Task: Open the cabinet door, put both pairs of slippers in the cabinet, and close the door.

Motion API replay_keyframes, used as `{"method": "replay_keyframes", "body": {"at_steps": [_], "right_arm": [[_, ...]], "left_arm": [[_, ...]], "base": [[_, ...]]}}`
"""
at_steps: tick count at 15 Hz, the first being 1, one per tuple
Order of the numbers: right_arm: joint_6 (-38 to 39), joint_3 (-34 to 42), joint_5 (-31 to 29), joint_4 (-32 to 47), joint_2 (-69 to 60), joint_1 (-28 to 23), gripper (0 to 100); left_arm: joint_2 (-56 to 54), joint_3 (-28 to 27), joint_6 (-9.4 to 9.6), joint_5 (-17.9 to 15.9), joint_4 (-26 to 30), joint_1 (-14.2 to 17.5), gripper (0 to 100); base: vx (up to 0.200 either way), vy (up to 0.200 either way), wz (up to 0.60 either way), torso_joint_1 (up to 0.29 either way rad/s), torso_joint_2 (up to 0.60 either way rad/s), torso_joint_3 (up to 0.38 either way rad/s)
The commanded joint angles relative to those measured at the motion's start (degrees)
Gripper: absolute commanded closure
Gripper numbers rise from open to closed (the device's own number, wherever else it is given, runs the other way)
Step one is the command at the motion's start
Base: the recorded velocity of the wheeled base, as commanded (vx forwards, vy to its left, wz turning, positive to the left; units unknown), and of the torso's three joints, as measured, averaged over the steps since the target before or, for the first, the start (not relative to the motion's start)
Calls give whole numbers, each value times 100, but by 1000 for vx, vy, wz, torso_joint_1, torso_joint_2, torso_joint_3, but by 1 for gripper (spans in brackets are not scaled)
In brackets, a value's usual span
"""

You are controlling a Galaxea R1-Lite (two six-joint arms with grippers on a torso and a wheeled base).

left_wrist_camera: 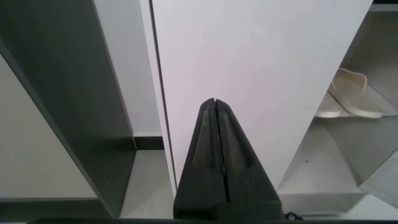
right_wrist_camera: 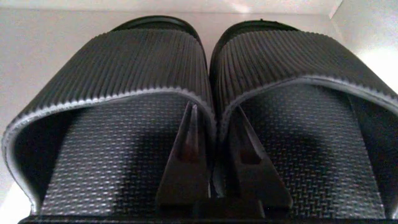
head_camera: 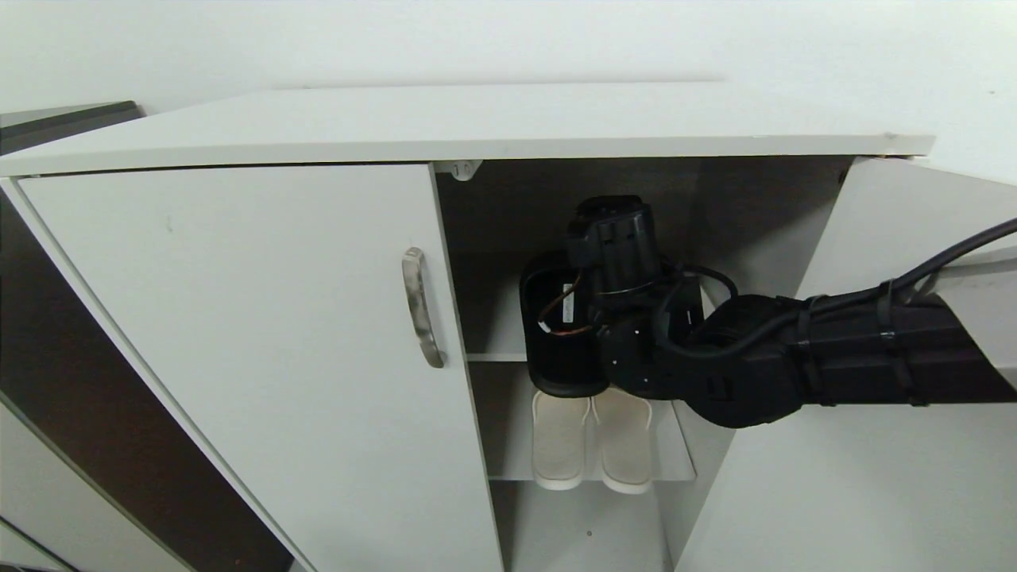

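Head view: door [head_camera: 834,477] open, white slippers [head_camera: 592,437] on cabinet's [head_camera: 477,119] lower shelf [head_camera: 675,465]; right gripper [right_wrist_camera: 214,118] clamps black slippers [head_camera: 556,357] at upper shelf [head_camera: 496,349]; left gripper [left_wrist_camera: 214,106] together, empty. Remaining: release, close door.

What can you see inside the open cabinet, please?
White slippers lie on the lower shelf. Black slippers, gripped by the right claw, are at the shelf above; the arm covers what lies behind them.
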Motion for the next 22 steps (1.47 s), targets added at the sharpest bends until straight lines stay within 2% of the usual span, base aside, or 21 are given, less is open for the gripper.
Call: {"method": "replay_keyframes", "body": {"at_steps": [1,7,14,15,19,22], "right_arm": [[11,-396,10,164,256,-121,100],[11,-1046,10,401,564,-358,100],[19,-1073,10,410,713,-358,100],[19,-1073,10,410,722,-358,0],[37,-879,-7,401,590,-305,0],[55,-361,-174,357,107,-112,0]], "left_arm": [[-1,0,-10,4,-11,2,100],[-1,0,-10,4,-2,2,100],[-1,0,-10,4,-2,2,100],[-1,0,-10,4,-2,2,100],[-1,0,-10,13,-2,2,100],[-1,0,-19,13,-2,-7,100]], "base": [[0,0,0,0,0,0],[0,0,0,0,0,0],[0,0,0,0,0,0],[0,0,0,0,0,0],[0,0,0,0,0,0],[0,0,0,0,0,0]]}}
